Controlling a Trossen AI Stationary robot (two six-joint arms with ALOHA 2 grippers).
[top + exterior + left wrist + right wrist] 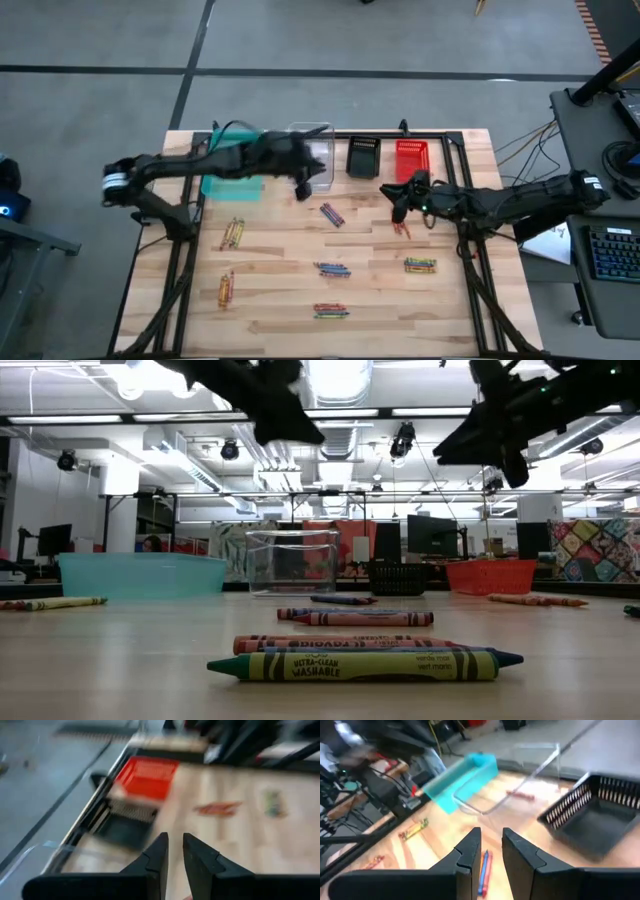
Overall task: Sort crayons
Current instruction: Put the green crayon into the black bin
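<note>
- The table (300, 290) fills the high view, with four bins at 12 o'clock: teal bin (232, 185), clear bin (318, 150), black bin (362, 157), red bin (411, 157).
- Only the high view shows every bunch of crayons (332, 269), spread from 3 round to 9 o'clock.
- Left gripper (174, 851) hangs by the clear bin; its wrist view shows a narrow gap, nothing held.
- Right gripper (491, 845) is near the red bin, fingers a bit apart and empty; its wrist view shows a blue and a red crayon (484, 865) below.

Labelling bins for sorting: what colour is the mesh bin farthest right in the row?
Red mesh bin, clearest in the high view.
</note>
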